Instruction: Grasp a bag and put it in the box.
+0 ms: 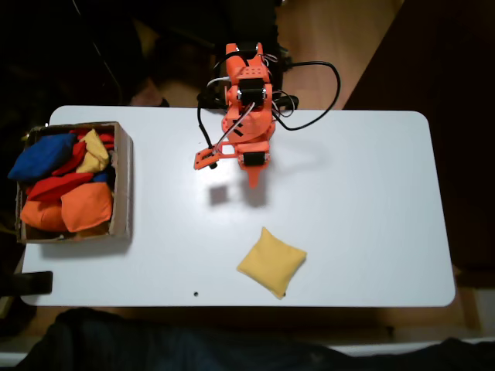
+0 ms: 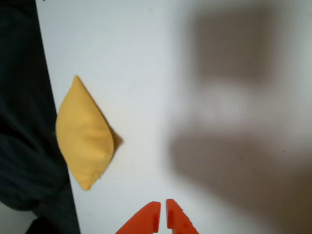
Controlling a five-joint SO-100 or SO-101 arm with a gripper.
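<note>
A plain yellow bag (image 1: 271,261) lies flat on the white table near its front edge, right of centre in the fixed view. In the wrist view the bag (image 2: 84,134) sits at the left by the table's edge. My orange gripper (image 1: 254,179) hangs above the table, behind the bag and well apart from it. In the wrist view my gripper (image 2: 163,214) enters from the bottom, its two fingertips pressed together with nothing between them. The brown cardboard box (image 1: 122,185) stands at the table's left end, holding several bean bags.
Inside the box lie blue, red, orange and a small yellow bean bag (image 1: 94,153). A black cable (image 1: 325,93) loops out to the right of the arm. The white table (image 1: 363,185) has open room on its right half. A dark cloth lies along the front edge.
</note>
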